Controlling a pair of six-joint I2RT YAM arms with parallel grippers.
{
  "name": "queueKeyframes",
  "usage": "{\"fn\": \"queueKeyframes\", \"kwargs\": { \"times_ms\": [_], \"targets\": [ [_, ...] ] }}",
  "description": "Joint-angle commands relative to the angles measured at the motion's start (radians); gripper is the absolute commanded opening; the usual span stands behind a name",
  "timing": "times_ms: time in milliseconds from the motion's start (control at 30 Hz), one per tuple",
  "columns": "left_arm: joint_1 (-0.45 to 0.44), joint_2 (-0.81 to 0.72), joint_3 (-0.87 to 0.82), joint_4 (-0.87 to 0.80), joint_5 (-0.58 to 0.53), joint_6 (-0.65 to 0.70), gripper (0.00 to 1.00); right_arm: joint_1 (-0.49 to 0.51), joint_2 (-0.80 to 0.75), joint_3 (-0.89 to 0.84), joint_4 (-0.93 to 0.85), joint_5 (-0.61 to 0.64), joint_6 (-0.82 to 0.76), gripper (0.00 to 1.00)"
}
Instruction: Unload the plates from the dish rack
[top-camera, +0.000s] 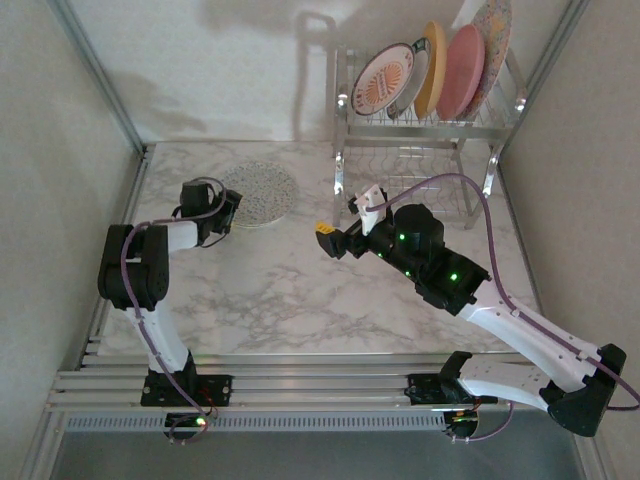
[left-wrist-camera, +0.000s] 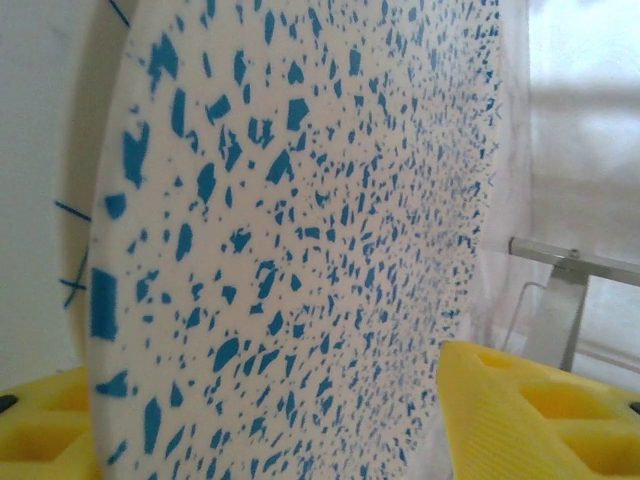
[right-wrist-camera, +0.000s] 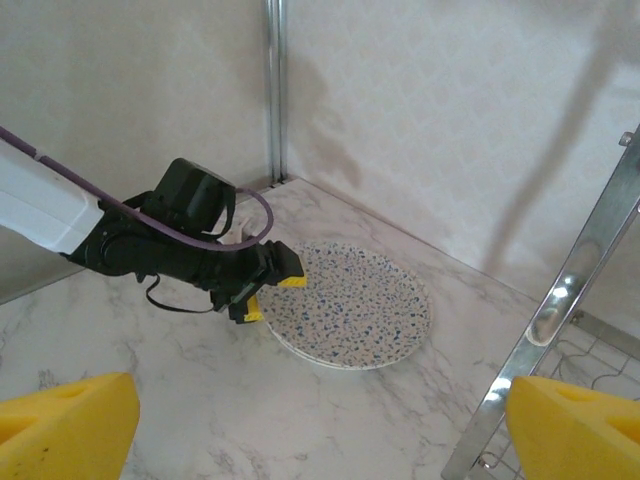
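Left claw reaches low, fingers open around the speckled plate's rim on the counter (right claw hangs agape mid-counter).

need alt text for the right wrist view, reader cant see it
A speckled plate lies flat on the marble table, with the left claw at its near-left rim. A chrome rack leg stands at right, and yellow fingertips frame the bottom corners.
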Motion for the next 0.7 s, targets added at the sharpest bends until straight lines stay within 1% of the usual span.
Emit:
{"fn": "queueKeyframes", "kwargs": {
  "times_ms": [0,133,167,233,267,433,500,667],
  "targets": [
    [0.008,-0.023,0.052,-0.121,-0.044,0.049,0.63,0.007,0.004,0.033,0.021,0.023,0.008,0.95],
    [0.009,-0.022,0.079,-0.181,-0.074,0.068,0.65,0.007,0.007,0.040,0.020,0.023,0.008,0.95],
    [0.008,-0.024,0.085,-0.195,-0.082,0.072,0.68,0.007,0.008,0.041,0.018,0.027,0.008,0.95],
    [0.007,-0.028,0.091,-0.212,-0.093,0.075,0.70,0.007,0.007,0.042,0.017,0.030,0.008,0.95],
    [0.006,-0.028,0.096,-0.224,-0.098,0.077,0.73,0.007,0.008,0.044,0.016,0.031,0.007,0.95],
    [0.006,-0.034,0.111,-0.264,-0.114,0.083,0.74,0.006,0.012,0.059,0.009,0.051,0.001,0.95],
    [0.006,-0.038,0.117,-0.279,-0.123,0.085,0.75,0.006,0.015,0.079,-0.002,0.098,-0.005,0.95],
    [0.005,-0.038,0.142,-0.323,-0.124,0.098,0.82,0.004,0.017,0.176,-0.052,0.246,-0.067,0.94]
  ]
}}
